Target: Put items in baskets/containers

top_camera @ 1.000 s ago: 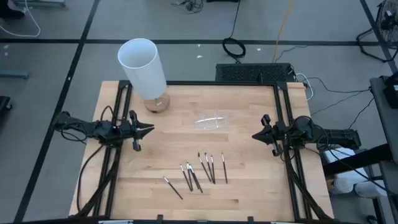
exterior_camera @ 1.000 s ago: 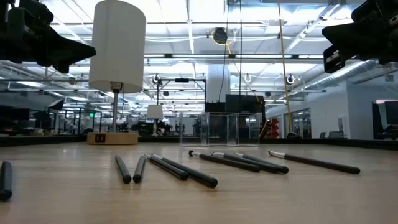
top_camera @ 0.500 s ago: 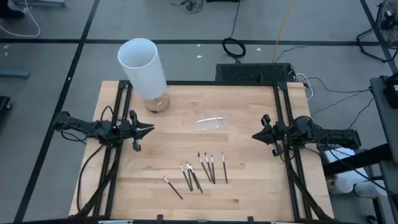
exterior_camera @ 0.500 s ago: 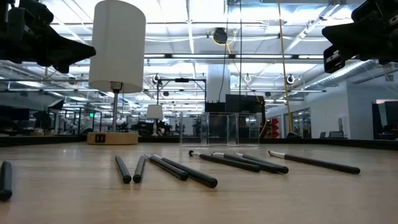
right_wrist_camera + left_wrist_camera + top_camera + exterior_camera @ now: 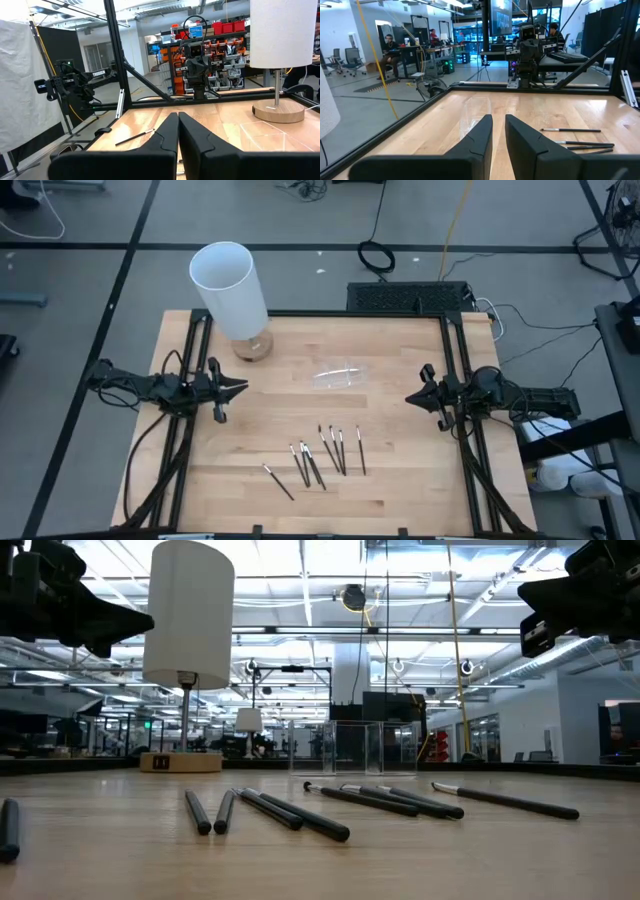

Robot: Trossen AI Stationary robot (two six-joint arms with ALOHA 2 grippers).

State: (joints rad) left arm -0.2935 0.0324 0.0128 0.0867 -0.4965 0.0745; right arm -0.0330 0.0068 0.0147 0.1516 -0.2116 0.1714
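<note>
Dark-handled thin brushes [image 5: 322, 456] lie nearer the table's front edge, roughly midway between both arms.
Long axes run front-to-back; left gripper [image 5: 238, 389] slightly parted, empty; right gripper [image 5: 411, 397] closed, empty; clear plastic tray [image 5: 341, 375] lies farther back.

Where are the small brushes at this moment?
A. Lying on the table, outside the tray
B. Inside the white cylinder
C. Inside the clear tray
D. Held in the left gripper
A: the brushes lie loose on the table, apart from the clear tray.

Grey floor [image 5: 90, 220] with cables [image 5: 378, 252]; ceiling strip lights [image 5: 400, 580] over distant desks [image 5: 415, 52].
</note>
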